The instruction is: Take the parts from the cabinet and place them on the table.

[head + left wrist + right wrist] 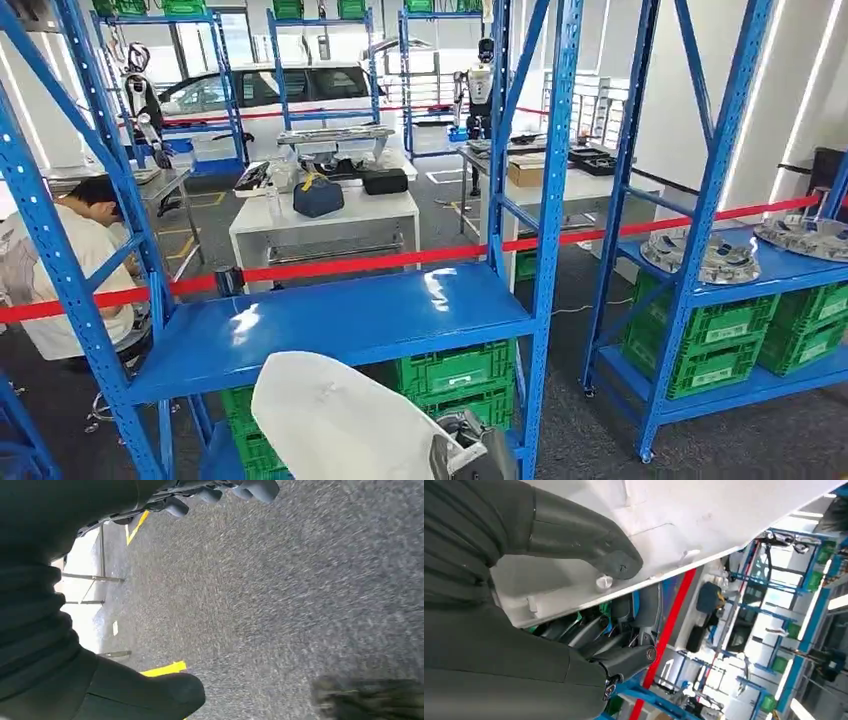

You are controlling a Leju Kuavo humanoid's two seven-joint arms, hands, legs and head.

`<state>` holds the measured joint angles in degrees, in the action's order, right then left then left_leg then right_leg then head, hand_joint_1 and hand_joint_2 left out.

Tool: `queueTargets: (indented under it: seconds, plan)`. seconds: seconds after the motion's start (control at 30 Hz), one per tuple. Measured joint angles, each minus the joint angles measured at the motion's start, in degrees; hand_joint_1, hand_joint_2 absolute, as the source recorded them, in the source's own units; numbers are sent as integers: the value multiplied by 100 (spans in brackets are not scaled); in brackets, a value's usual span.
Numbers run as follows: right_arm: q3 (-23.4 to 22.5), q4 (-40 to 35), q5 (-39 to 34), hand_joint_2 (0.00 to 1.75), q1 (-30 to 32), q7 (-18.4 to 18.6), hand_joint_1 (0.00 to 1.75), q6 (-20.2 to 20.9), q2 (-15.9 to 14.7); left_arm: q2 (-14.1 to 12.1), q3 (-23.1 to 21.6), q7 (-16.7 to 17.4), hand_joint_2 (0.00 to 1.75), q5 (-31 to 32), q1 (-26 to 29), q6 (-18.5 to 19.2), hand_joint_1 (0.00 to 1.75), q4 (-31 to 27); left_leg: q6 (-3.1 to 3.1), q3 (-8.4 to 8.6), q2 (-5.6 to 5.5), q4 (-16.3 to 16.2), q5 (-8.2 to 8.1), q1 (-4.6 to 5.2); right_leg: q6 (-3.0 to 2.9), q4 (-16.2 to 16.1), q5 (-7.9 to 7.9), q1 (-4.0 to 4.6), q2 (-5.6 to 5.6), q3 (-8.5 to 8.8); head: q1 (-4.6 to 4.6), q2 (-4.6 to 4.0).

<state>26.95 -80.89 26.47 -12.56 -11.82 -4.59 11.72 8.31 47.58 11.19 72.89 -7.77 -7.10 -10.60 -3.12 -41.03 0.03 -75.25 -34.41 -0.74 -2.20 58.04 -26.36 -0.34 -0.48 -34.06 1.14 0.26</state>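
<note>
shelf [340,320] ahead | crates [455,372] under it | table [325,222] behind | person [60,260] left

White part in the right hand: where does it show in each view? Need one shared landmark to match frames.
Head view: white part at bottom centre, below the blue shelf.
Right wrist view: the part lies across the frame, pinched by the right hand.
Left wrist view: not in it, carpet floor.
Shared landmark: red tape.

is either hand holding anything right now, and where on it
The right hand grips a white panel part at its edge, thumb on one face and fingers beneath. The left hand holds nothing.
</note>
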Motion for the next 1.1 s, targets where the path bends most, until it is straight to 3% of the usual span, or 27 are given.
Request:
queueTargets:
  seconds: [0.03, 0.07, 0.1, 0.13, 0.17, 0.2, 0.3, 0.33, 0.37, 0.43, 0.47, 0.5, 0.53, 0.57, 0.6, 0.63, 0.67, 0.7, 0.77, 0.8, 0.83, 0.9, 0.93, 0.97, 1.0, 1.03, 1.1]
  plan:
    - [-2, 4, 33, 175, 13, 19, 175, -2, 0, 0, 0, 2, 175, 2, -3, 2, 0, -2, -2, 112, 1, -26, 211, -2, 14, 7, 80, -1, -5, -104, 2, 0]
    - [-4, 4, 53, 175, 28, 33, 175, 0, 0, 0, 0, 4, 175, 2, -3, 4, 0, -2, 4, 318, 1, 151, 463, -3, 31, 17, 157, -2, -8, -210, 2, 0]
    - [-4, 4, 74, 175, 37, 46, 175, 2, 2, -2, 0, 4, 175, 2, -5, 7, 0, -2, 16, 615, -1, 496, 614, -4, 48, 30, 222, -6, -7, -300, 0, 0]
    - [-7, 2, 103, 175, 40, 52, 175, 7, 9, -2, 0, 4, 175, 4, -16, 7, 0, -6, 39, 1050, -2, 1060, 587, -4, 75, 51, 289, -6, -5, -368, 2, 0]
    - [-13, -4, 114, 175, 48, 61, 175, 9, 22, 0, 0, 4, 175, 9, -34, 9, 0, -13, 63, 1445, -14, 1606, 303, 23, 112, 63, 330, 18, -1, -417, 2, 0]
    - [-17, -7, 116, 175, 48, 63, 175, 9, 28, 0, 0, 2, 175, 13, -42, 9, 0, -13, 129, 1546, -26, 1872, 194, 47, 145, 67, 385, 18, -14, -425, 0, 0]
    - [-17, -4, 122, 175, 65, 68, 175, 15, 31, 7, 0, 2, 175, 13, -24, 15, 0, -9, 280, 1386, -13, 1849, 312, 70, 264, -8, 561, 9, -21, -435, 0, 0]
    - [-22, -4, 120, 175, 70, 68, 175, 11, 24, 24, 2, 2, 175, 13, -25, 15, 0, -4, 346, 1334, 29, 1859, 392, 41, 296, 36, 484, -22, 0, -473, 4, 0]
    - [-22, -4, 122, 175, 76, 85, 175, 13, 22, 17, 2, 13, 175, 13, -24, 15, 0, -6, 391, 1253, 42, 1859, 453, 44, 328, 207, 153, -23, 13, -555, 2, 0]
    - [-24, -4, 125, 175, 72, 94, 175, 11, 22, 7, 4, 11, 175, 13, -30, 15, 0, -13, 435, 1116, 52, 1852, 602, 52, 375, 995, -654, -28, 15, -746, -4, 0]
    - [-28, -2, 125, 175, 73, 98, 175, 13, 20, 9, 4, 11, 175, 11, -31, 15, 0, -11, 437, 1036, 54, 1841, 662, 54, 384, 1334, -829, -26, 18, -806, -7, 0]
    - [-31, 4, 125, 175, 74, 96, 175, 20, 20, 11, 4, 11, 175, 9, -28, 15, 0, -11, 436, 908, 55, 1814, 747, 59, 392, 1733, -857, -25, 19, -852, -9, 0]
    - [-33, 9, 122, 175, 76, 94, 175, 30, 20, 15, 9, 11, 175, 4, -24, 15, 0, -11, 424, 792, 57, 1784, 808, 59, 388, 1835, -689, -25, 19, -787, -4, 0]
    - [-37, 11, 122, 175, 75, 85, 175, 42, 20, 20, 13, 11, 175, -4, -23, 15, 0, -11, 410, 682, 63, 1743, 860, 58, 378, 1689, -458, -25, 19, -595, -9, 0]
    - [-42, 9, 120, 175, 68, 81, 175, 42, 20, 20, 20, 9, 175, -7, -25, 15, 0, -11, 392, 583, 64, 1701, 903, 57, 361, 1334, -264, -25, 18, -290, -9, 0]
    - [-42, 9, 120, 175, 59, 74, 175, 46, 22, 22, 26, 9, 175, -7, -26, 15, 0, -11, 373, 513, 62, 1663, 935, 57, 340, 897, -217, -25, 18, 46, -7, 0]
    - [-41, 9, 120, 175, 42, 63, 175, 64, 30, 26, 28, 9, 175, -7, -27, 15, 0, -11, 340, 447, 62, 1613, 967, 71, 295, 314, -473, -12, 20, 453, -9, 0]
    - [-44, 9, 120, 175, 41, 48, 175, 70, 48, 26, 31, 7, 175, -4, -30, 15, 0, -11, 303, 423, 59, 1582, 999, 82, 243, 12, -591, 13, 27, 597, -4, 0]
    - [-46, 11, 114, 175, 40, 37, 175, 79, 52, 28, 37, 2, 175, -7, -31, 13, 0, -11, 231, 410, 66, 1614, 1101, 69, 198, 52, -544, 28, 33, 523, 0, 0]
    - [-46, 11, 114, 175, 44, 37, 175, 83, 59, 31, 39, 2, 175, -7, -27, 13, 0, -11, 182, 402, 63, 1632, 1157, 67, 144, 42, -485, 39, 32, 492, 0, 0]
    - [-46, 11, 114, 175, 37, 37, 175, 88, 61, 26, 44, 4, 175, -7, -20, 13, 0, -11, 148, 371, 45, 1610, 1103, 33, 80, -1, -394, -7, 1, 428, 0, 0]
    - [-50, 11, 114, 175, 33, 33, 175, 98, 85, 31, 46, 4, 175, -2, -21, 15, 0, -11, 96, 181, 12, 1174, 514, 35, -1, -4, -276, -13, -5, 289, 11, 0]
    - [-52, 11, 114, 175, 41, 33, 175, 103, 90, 31, 48, 9, 175, 4, -22, 18, 0, -9, 65, 91, 14, 765, 178, 18, 0, -4, -209, -11, -2, 212, 11, 0]
    - [-52, 9, 114, 175, 57, 33, 175, 109, 90, 31, 48, 9, 175, 28, -22, 41, 0, -9, 45, 12, 14, 350, -55, 13, 4, -1, -143, -6, -3, 126, 13, 0]
    - [-55, 9, 116, 175, 73, 37, 175, 101, 90, 31, 48, 7, 175, 46, -23, 46, 0, -9, 32, -8, 12, 55, -111, 13, 12, 5, -76, -5, -6, 68, 9, 0]
    - [-55, 9, 118, 175, 94, 39, 175, 83, 90, 28, 48, 7, 175, 65, -25, 46, 0, -11, 28, 45, 14, -62, 1, 12, 21, 10, -13, -4, -4, -22, 11, 0]
    - [-66, 9, 133, 175, 127, 35, 175, 24, 87, 28, 48, 9, 175, 103, -26, 46, 0, -11, 46, 454, 13, 325, 447, 12, 49, 30, 118, -5, -5, -201, 11, 0]
